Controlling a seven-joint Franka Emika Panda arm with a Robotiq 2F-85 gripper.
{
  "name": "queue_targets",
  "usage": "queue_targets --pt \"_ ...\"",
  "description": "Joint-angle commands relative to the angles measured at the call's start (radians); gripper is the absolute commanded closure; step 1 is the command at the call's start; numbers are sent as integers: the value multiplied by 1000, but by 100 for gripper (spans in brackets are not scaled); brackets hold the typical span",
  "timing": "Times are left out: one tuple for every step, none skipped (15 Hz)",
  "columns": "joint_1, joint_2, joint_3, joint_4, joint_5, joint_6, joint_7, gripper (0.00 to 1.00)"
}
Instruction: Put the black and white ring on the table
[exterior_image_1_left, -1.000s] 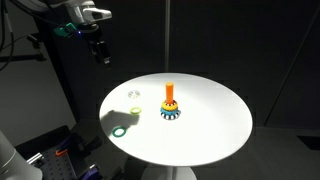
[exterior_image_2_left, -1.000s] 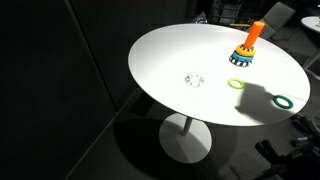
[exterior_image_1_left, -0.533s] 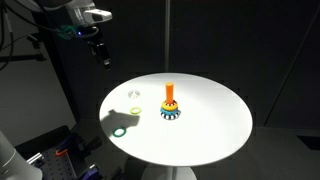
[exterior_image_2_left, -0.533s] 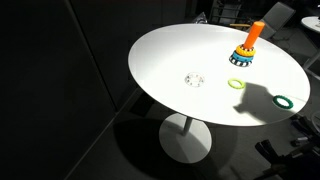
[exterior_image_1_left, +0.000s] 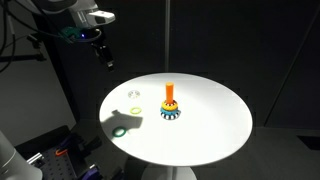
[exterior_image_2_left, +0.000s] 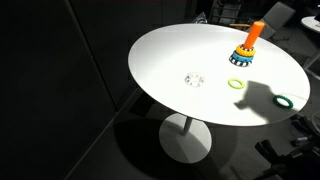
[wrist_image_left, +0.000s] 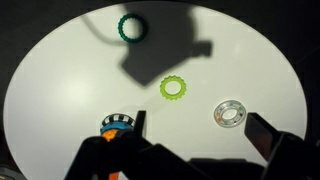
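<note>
Right now the claw (exterior_image_1_left: 104, 57) hangs high in the upper left of an exterior view, off the rim of the bench (exterior_image_1_left: 215, 125). Its fingers (wrist_image_left: 100, 155) are spread wide in the wrist view with nothing between them. The black and white ring (exterior_image_1_left: 171, 114) lies down and to the left in that frame. It sits flat around the foot of the orange peg toy (exterior_image_1_left: 170, 95), hole axis upright. In the wrist view it shows at lower left (wrist_image_left: 118, 126), so I judge I must shift that way and descend. Compared with a second ago, the claw has drifted slightly down and right; nothing on the bench has moved.
</note>
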Motion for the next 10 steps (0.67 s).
queue_targets --pt "-22 16 -21 -21 -8 92 1 0" --pt "-27 25 -27 -25 -7 118 -3 0" --pt "-32 37 -34 -28 -7 145 -7 0" --pt "-40 50 -36 -29 -12 168 -6 0" --pt "-47 69 -43 -27 -14 186 -9 0" --pt "-54 85 -46 -25 -18 202 -9 0" --pt "-61 107 -51 -20 -20 215 -11 0" --pt "-68 129 -56 -14 -25 226 -13 0" --pt "-75 146 -59 -9 -31 235 -12 0" --pt "-80 165 -64 -4 -35 245 -14 0"
